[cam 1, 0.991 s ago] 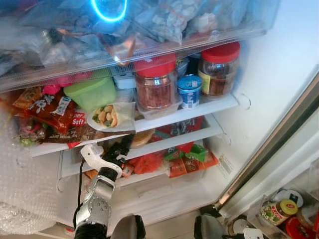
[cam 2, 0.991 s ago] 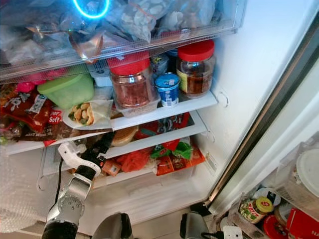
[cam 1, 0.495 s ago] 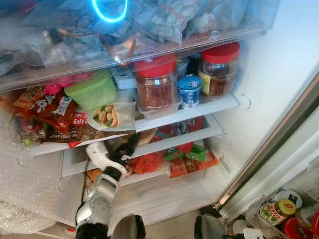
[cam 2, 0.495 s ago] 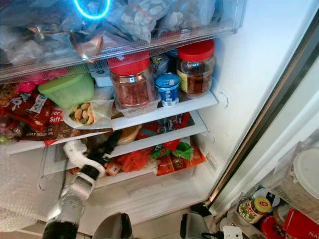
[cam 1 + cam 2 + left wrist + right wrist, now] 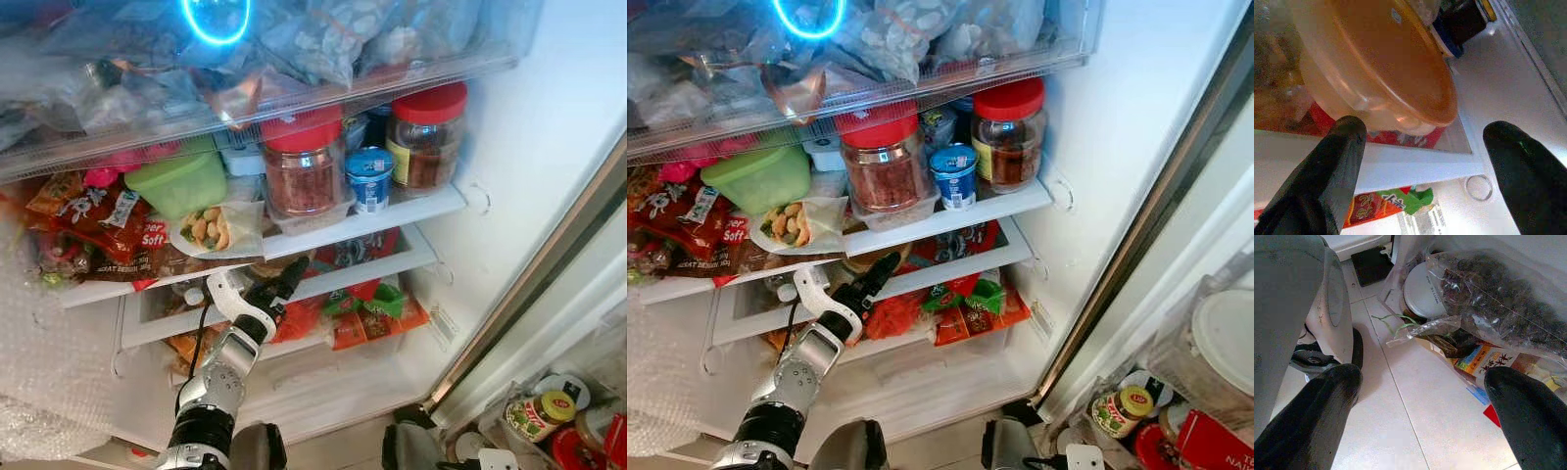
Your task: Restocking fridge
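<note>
The fridge stands open in front of me. My left gripper (image 5: 284, 280) reaches in at the second shelf (image 5: 392, 262), fingers open. In the left wrist view the left gripper (image 5: 1426, 131) is just short of a clear tub with an orange lid (image 5: 1376, 63), which lies tilted on that shelf; nothing is between the fingers (image 5: 1342, 161). The same tub (image 5: 271, 266) peeks out under the shelf above. My right gripper (image 5: 1424, 377) hangs open over the tiled floor (image 5: 1400, 431), holding nothing.
The upper shelf holds two red-lidded jars (image 5: 306, 176) (image 5: 428, 137), a blue cup (image 5: 372, 178), a green tub (image 5: 181, 181), a bagged wrap (image 5: 211, 230) and red snack packs (image 5: 98, 225). Orange and green packets (image 5: 377, 308) lie below. Door frame (image 5: 549, 284) at right; jars (image 5: 534, 416) beside it.
My left arm has swung to the right and reached further into the second shelf, bringing the open gripper up to the orange-lidded tub. The fridge contents have not moved.
</note>
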Robot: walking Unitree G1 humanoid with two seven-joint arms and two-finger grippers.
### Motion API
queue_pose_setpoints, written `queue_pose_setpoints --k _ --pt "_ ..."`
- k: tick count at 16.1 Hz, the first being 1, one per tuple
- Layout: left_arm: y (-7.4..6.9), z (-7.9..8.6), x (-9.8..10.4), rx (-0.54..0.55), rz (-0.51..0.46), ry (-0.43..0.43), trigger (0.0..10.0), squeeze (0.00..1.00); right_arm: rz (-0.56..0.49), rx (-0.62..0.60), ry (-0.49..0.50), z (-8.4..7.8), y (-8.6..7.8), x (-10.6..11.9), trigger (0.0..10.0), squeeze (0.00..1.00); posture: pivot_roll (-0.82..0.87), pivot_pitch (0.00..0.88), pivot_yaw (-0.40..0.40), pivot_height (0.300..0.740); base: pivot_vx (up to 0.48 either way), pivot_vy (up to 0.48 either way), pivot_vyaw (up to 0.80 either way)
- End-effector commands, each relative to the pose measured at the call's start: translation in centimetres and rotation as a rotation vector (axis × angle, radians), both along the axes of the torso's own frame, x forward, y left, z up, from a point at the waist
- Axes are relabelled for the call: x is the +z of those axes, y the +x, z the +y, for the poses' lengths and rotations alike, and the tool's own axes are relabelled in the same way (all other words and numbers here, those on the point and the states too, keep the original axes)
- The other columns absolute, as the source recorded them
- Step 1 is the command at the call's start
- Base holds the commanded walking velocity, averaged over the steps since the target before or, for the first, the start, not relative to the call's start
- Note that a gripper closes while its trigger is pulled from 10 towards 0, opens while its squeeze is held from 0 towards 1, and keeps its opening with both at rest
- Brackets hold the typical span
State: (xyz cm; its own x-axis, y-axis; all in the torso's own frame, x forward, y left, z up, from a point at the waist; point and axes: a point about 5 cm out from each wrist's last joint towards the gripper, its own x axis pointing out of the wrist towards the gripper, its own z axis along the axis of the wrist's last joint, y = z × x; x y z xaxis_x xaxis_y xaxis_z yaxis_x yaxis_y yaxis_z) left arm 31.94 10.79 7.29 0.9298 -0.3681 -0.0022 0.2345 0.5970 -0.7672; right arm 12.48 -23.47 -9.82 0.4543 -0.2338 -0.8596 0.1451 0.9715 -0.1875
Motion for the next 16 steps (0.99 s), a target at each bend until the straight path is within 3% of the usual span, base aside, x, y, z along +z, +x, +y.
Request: queue_pose_setpoints --k 1,6,9,12,13,16 --pt "-0.6 0.7 0.3 -0.014 -0.055 0.063 10.0 0.00 0.003 0.008 0.044 1.5 -0.2 -0.4 10.0 0.00 -0.07 0.059 0.123 0.638 0.000 0.000 0.00" --pt "-3.1 2.7 0.7 -0.013 -0.118 0.150 10.0 0.00 0.004 0.004 0.044 1.4 -0.2 -0.4 10.0 0.00 -0.05 0.062 0.118 0.638 0.000 0.000 0.00" --pt "-4.5 2.6 1.6 -0.104 -0.216 0.402 10.0 0.00 0.005 0.004 0.046 1.4 -0.3 -0.4 10.0 0.00 -0.03 0.069 0.119 0.638 0.000 0.000 0.00" --pt "-5.5 3.4 1.3 -0.108 -0.233 0.563 10.0 0.00 0.006 0.000 0.047 1.5 -0.3 -0.4 10.0 0.00 -0.03 0.072 0.126 0.638 0.000 0.000 0.00" --pt "-6.4 3.5 1.3 -0.188 -0.274 0.699 10.0 0.00 0.005 -0.002 0.046 1.5 -0.3 -0.4 10.0 0.00 -0.03 0.074 0.125 0.638 0.000 0.000 0.00" --pt "-6.5 3.4 2.0 -0.200 -0.313 0.722 10.0 0.00 0.004 -0.001 0.045 1.6 -0.2 -0.4 10.0 0.00 -0.01 0.070 0.123 0.638 0.000 0.000 0.00"
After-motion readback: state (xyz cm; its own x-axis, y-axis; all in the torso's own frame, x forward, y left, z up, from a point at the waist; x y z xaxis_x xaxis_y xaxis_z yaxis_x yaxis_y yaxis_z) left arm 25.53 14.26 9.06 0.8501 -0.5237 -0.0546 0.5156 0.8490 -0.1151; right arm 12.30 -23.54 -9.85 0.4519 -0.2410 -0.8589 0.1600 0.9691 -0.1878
